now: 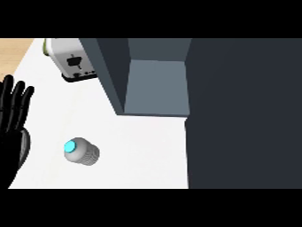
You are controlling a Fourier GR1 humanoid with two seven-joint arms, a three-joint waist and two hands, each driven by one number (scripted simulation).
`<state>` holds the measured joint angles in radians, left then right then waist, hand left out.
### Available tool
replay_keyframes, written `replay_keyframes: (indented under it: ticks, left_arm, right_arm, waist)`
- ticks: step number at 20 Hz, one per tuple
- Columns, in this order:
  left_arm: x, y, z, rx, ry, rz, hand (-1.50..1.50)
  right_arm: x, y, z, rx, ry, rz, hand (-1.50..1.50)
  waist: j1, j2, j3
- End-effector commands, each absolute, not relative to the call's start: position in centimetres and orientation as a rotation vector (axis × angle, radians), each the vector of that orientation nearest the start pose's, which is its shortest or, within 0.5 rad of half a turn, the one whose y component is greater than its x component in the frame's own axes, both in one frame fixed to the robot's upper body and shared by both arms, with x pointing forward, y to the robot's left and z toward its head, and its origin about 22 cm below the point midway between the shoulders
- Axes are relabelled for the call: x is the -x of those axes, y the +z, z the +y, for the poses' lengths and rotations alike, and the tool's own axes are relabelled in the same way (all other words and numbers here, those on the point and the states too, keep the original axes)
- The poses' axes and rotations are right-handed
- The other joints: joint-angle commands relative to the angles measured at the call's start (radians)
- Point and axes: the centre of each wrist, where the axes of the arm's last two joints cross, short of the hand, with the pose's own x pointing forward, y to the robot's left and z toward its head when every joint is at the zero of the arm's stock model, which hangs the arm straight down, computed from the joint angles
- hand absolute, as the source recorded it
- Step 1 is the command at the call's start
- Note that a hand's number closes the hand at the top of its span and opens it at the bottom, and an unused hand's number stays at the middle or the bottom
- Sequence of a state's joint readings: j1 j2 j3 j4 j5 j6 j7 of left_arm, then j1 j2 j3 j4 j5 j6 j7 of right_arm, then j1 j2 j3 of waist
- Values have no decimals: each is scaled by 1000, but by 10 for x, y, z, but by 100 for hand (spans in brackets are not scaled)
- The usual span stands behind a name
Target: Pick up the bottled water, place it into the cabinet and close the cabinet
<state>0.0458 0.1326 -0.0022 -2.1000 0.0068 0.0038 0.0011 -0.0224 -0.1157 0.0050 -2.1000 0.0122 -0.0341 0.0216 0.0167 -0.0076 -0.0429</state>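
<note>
The bottled water [81,151] stands on the white counter [140,146], seen from above: a grey ribbed body with a cyan cap. The grey-blue cabinet [154,84] stands open behind it, its bare inner shelf facing me. Its dark door [251,115] is swung out and fills the right side of the view. My left hand [3,128] rests open at the left edge, fingers up, a little left of the bottle and apart from it. My right hand does not show.
A white toaster [71,60] sits at the back left, close to the cabinet's left wall. A strip of wooden floor [3,51] shows beyond the counter's left edge.
</note>
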Motion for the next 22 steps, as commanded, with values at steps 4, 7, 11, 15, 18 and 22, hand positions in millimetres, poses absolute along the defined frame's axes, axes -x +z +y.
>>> replay_keyframes:
  ticks: [4, 7, 11, 15, 18, 22]
  left_arm:
    - [-168, 133, 260, -164, -102, -2082, -150]
    - [-164, 103, 243, 72, 184, -1931, -150]
    - [-129, 139, 231, 107, 207, -1909, -150]
    - [-101, 153, 218, 97, 233, -1911, -150]
    - [-90, 168, 211, 91, 252, -1918, -150]
    - [-87, 171, 220, 85, 227, -1904, -150]
  right_arm:
    - [-186, 139, -236, 92, 113, -2100, -150]
    - [-175, 119, -220, -169, 164, -1988, -150]
    - [-158, 133, -223, -220, 192, -1974, -150]
    - [-129, 165, -219, -228, 199, -1964, -150]
    - [-124, 168, -214, -241, 177, -1978, -150]
    - [-111, 179, -214, -231, 189, -1956, -150]
  waist:
    - [-12, 4, 43]
    - [-3, 2, 40]
    - [-11, 2, 44]
    - [-12, 3, 43]
    - [-12, 4, 43]
    - [-12, 4, 42]
